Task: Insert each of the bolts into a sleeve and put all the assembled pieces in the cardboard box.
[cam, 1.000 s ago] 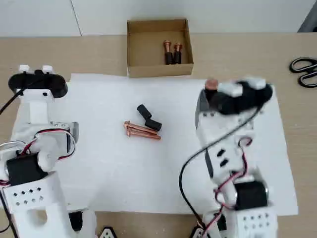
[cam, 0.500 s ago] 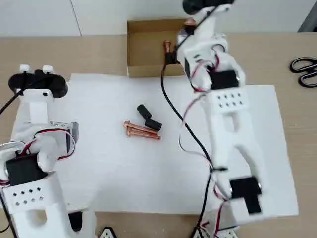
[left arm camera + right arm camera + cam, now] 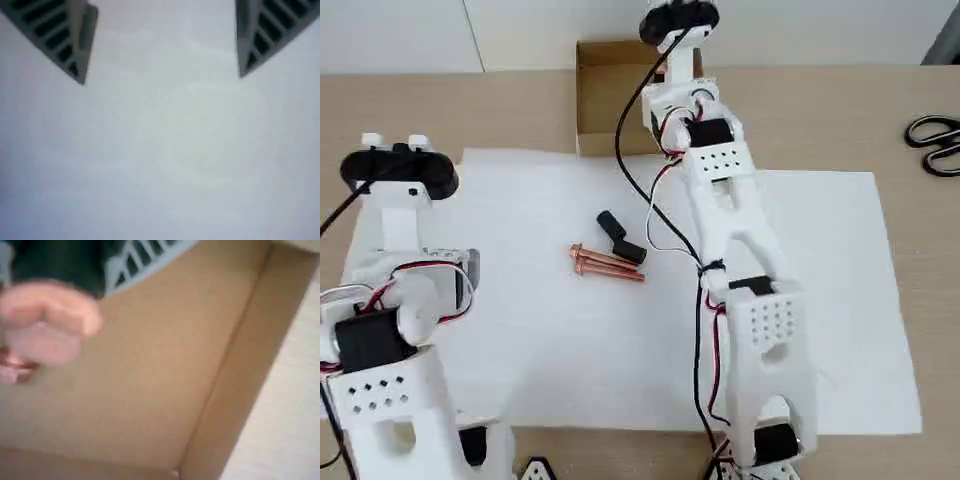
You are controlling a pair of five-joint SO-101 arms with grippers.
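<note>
Checking in from the remote station. My right gripper [image 3: 65, 270] is stretched out over the cardboard box [image 3: 583, 100] at the far edge of the table [image 3: 500, 110]. In the right wrist view it looks clamped on an assembled piece [image 3: 47, 325]. I see a blurry copper bolt head with the dark sleeve up against the ribbed finger [image 3: 145, 255], hanging above the box floor and close to one inner wall. There's another copper bit [image 3: 12, 367] right beside it, too blurred for me to call.

My left gripper [image 3: 161, 72] sits on the near left side with its jaws spread wide. It's holding nothing, and there's just the white sheet [image 3: 520, 340] under it.

Two loose bolts [image 3: 607, 263] lie side by side in the middle of the sheet, heads pointing toward the left arm. The two black sleeves [image 3: 629, 251] are close by. One sits right at the bolts' tip ends, though I can't tell if it's touching them. The other is a little farther toward the box. Both are apart from either gripper.

A pair of scissors [image 3: 935, 133] rests on the bare table off the right side, well away from everything.
</note>
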